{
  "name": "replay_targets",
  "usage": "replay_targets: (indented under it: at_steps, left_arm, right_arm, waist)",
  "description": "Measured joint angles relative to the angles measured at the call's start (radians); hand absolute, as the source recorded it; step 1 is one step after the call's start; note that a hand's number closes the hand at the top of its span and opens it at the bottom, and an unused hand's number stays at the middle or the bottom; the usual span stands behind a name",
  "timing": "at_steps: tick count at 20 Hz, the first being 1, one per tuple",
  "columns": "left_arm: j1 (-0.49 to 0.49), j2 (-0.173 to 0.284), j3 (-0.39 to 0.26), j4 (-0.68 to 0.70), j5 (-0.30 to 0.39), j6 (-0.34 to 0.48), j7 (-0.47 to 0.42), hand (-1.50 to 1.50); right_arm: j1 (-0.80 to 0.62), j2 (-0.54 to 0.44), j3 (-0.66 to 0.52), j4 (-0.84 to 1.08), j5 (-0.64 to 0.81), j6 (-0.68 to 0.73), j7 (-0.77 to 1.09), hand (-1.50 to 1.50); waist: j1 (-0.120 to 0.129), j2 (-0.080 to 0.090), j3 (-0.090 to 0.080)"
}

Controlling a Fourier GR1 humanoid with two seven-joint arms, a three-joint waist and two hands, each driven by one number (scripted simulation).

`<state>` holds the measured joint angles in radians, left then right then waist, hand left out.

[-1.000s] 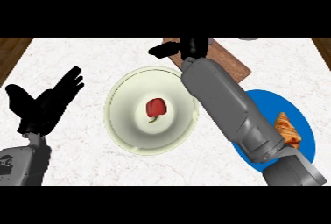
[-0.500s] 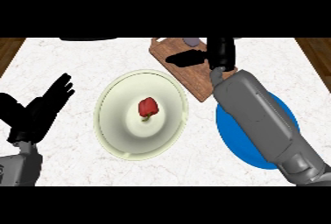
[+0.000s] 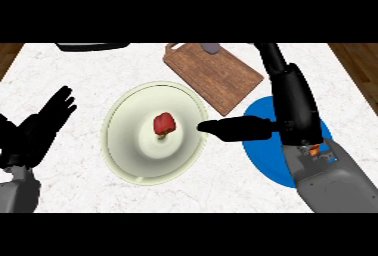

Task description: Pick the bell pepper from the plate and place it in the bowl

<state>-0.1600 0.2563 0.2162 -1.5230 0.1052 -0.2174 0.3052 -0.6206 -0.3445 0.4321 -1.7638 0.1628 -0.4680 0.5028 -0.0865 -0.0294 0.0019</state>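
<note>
A red bell pepper (image 3: 164, 124) lies in the middle of a cream round bowl (image 3: 125, 150) at the counter's centre. My right hand (image 3: 244, 129) is open just right of the bowl. Its thumb points left over the bowl's right rim, a short gap from the pepper, and its fingers (image 3: 284, 85) stretch straight toward the far edge. It holds nothing. My left hand (image 3: 37, 131) rests open at the left edge, fingers up, clear of the bowl. A dark object shows only partly at the far left edge.
A brown cutting board (image 3: 214, 75) lies behind the bowl to the right, with a small dark object (image 3: 210, 48) at its far end. A blue plate (image 3: 262, 150) sits under my right forearm, an orange item (image 3: 316, 150) on it mostly hidden.
My right hand has come back from over the cutting board to the cream bowl's right rim, thumb toward the pepper. The left hand has stayed at the left. The pepper has not moved.
</note>
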Motion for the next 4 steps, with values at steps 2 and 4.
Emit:
replay_targets:
  at_steps: [2, 4]
  left_arm:
    - [0.001, -0.002, 0.001, 0.000, 0.001, 0.001, 0.001, 0.00]
    - [0.008, -0.006, -0.003, -0.006, -0.003, 0.003, -0.002, 0.00]
  right_arm:
    - [0.097, -0.017, 0.012, -0.147, -0.025, -0.002, 0.006, 1.50]
    - [0.208, -0.052, 0.023, -0.292, -0.042, 0.000, 0.005, 1.50]
  waist:
    - [-0.002, 0.002, 0.000]
    - [-0.003, 0.004, 0.001]
